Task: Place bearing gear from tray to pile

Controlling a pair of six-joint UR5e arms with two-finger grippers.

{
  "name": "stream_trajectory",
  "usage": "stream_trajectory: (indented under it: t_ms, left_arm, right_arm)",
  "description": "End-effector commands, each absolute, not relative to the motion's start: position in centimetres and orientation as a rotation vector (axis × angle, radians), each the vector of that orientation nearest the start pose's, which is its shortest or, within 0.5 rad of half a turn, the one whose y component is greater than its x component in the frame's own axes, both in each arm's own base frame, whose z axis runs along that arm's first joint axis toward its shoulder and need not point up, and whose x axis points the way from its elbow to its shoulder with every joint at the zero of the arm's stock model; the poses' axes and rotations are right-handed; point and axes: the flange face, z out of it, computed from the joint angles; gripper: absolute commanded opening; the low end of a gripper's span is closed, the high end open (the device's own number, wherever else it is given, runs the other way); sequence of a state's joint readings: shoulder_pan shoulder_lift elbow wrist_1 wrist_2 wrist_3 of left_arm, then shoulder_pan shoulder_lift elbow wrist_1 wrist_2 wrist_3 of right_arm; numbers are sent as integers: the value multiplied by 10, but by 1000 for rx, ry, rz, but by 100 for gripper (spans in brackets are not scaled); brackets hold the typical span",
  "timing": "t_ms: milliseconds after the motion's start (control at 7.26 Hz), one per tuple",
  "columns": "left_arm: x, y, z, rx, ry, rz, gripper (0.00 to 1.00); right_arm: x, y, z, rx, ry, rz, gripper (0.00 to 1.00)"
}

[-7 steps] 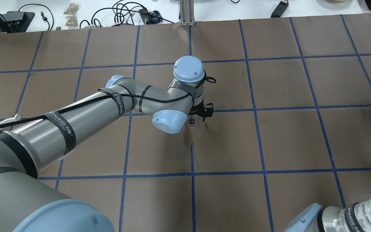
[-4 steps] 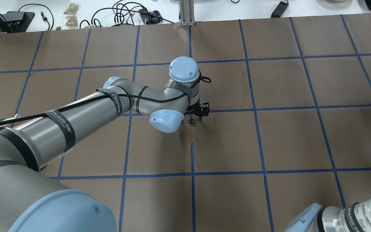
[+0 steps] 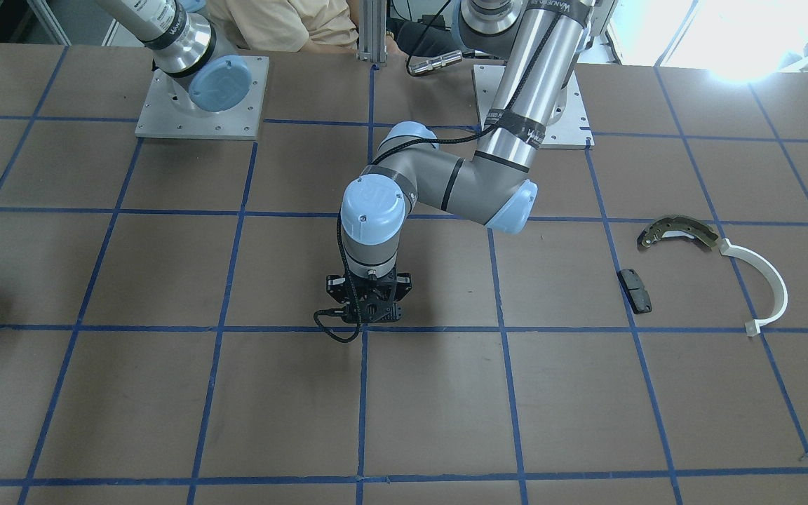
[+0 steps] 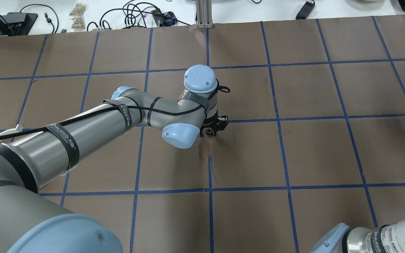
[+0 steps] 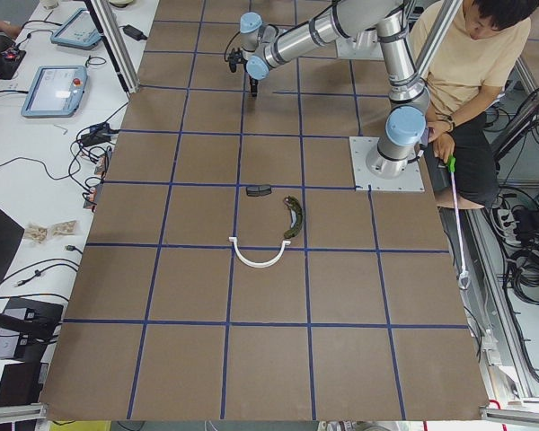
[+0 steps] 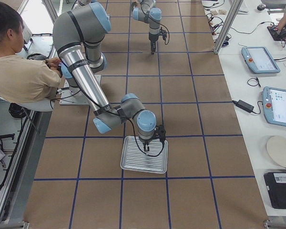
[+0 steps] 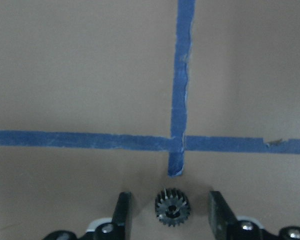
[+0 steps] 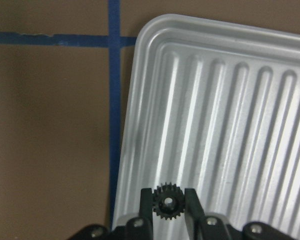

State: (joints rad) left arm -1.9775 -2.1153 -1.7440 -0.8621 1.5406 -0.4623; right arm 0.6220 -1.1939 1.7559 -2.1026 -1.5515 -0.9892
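Note:
My left gripper [image 7: 168, 199] is open and low over the table, a small black bearing gear [image 7: 172, 206] lying between its fingers next to a tape crossing; it also shows in the overhead view [image 4: 212, 129]. My right gripper [image 8: 168, 196] is shut on a second black gear [image 8: 167, 202] over a corner of the ridged silver tray [image 8: 230, 100], also seen in the right view [image 6: 144, 162]. The pile lies far off on the left arm's side: olive brake shoe [image 3: 677, 231], white half-ring [image 3: 772, 284], black pad [image 3: 635, 290].
The table is brown paper with a blue tape grid. A person in a beige shirt sits behind the arm bases [image 6: 19, 71]. Tablets and cables lie on the white bench beyond the table's far edge [image 6: 269, 62].
My left gripper has hardly moved, its fingers closing in on the gear, which has stayed in place on the table.

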Motion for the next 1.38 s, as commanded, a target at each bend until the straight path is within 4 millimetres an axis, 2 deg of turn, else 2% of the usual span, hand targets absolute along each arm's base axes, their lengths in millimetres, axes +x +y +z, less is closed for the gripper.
stream_trajectory:
  t_ms: [0, 138, 275, 413, 551, 689, 826, 964, 1102, 1240]
  left_arm:
    - [-367, -510, 168, -95, 3163, 33, 20]
    - [-364, -513, 177, -95, 3164, 4, 1]
    - [-358, -515, 187, -102, 3168, -15, 0]
    - [-341, -522, 204, -143, 3165, -32, 0]
    - [-307, -527, 224, -126, 3160, -60, 0]
    - [-261, -528, 243, -8, 3159, -90, 0]
    - [-207, -530, 255, 68, 3131, -129, 0]
    - [-153, -535, 268, 46, 3118, -156, 0]
    - [-103, -538, 276, 83, 3104, -156, 0]
    - [-50, -535, 274, 98, 3097, -139, 0]
  right_arm:
    - [-303, -472, 294, 121, 3036, 130, 0]
    - [-254, -481, 303, 219, 3008, 180, 0]
    - [-198, -486, 308, 341, 2990, 231, 0]
    - [-149, -486, 304, 431, 2987, 262, 0]
    - [-109, -485, 298, 506, 2961, 276, 0]
    - [-70, -486, 289, 662, 2859, 298, 0]
    - [-7, -489, 282, 813, 2764, 346, 0]
    - [66, -497, 282, 905, 2745, 295, 0]
    - [131, -505, 263, 984, 2739, 257, 0]
    - [196, -518, 235, 1104, 2662, 187, 0]
